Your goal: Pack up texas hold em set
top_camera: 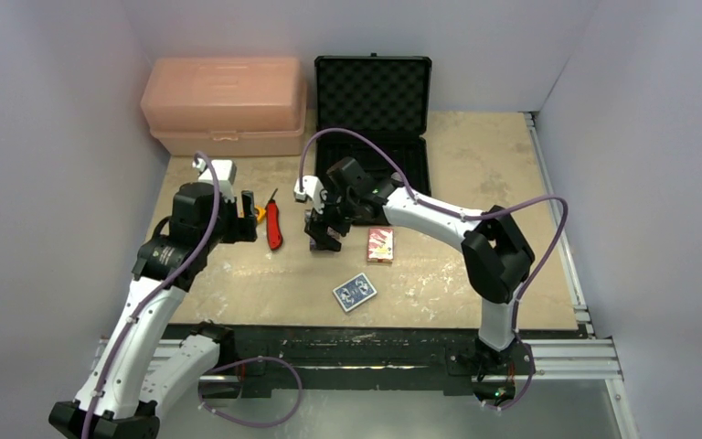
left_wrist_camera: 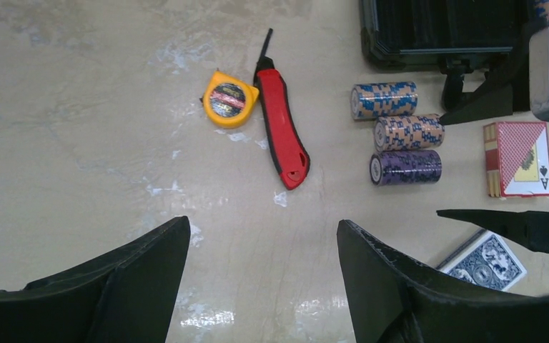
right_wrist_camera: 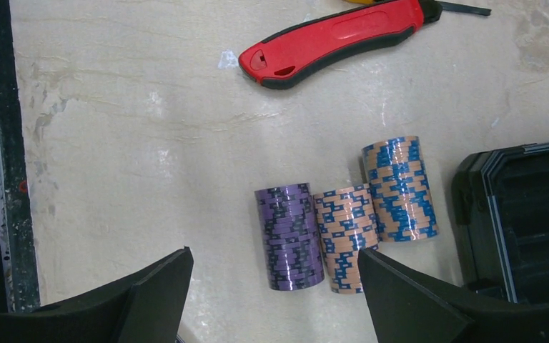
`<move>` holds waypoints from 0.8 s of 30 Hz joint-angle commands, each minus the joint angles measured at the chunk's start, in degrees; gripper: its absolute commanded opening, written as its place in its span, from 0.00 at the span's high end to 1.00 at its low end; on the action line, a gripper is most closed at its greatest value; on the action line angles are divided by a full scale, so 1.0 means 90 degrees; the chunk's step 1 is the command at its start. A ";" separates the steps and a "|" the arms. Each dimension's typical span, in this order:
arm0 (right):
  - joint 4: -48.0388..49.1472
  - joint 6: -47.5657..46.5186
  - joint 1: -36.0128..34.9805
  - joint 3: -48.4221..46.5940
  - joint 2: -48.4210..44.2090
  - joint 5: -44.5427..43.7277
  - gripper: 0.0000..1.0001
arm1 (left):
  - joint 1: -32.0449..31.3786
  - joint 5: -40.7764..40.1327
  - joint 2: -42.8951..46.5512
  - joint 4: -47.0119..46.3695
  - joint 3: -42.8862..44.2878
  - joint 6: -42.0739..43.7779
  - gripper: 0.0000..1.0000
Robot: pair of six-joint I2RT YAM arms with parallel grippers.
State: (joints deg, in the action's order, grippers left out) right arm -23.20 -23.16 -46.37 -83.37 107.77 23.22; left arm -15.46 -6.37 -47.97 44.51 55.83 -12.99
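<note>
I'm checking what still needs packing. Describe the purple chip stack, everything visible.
The purple chip stack is a short roll of poker chips, purple with darker edge marks, plastic-looking and neatly aligned. It lies on its side on the table, outside the black case. Its long side touches the orange-and-blue stack beside it, and it is the end one in a row of three. The open right gripper hovers over it, neither finger touching it.

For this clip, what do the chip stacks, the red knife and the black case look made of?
Chip stacks: matte plastic or clay composite, with striped edges; the look cannot settle which. Red utility knife: smooth moulded plastic body with a sheen, and a darker, possibly rubbery, edge. Black briefcase: hard shell, probably plastic; the lid's dimpled lining looks like egg-crate foam.
</note>
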 commanded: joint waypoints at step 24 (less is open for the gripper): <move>-0.0144 -0.0611 -0.0375 -0.0586 0.1110 -0.0824 0.29 | -0.0020 -0.1082 0.0694 -0.0104 0.0212 -0.0120 0.26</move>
State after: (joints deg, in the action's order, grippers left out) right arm -23.57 -27.35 -49.25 -86.56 116.55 18.48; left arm -15.46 -15.77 -41.93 44.66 55.92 -13.52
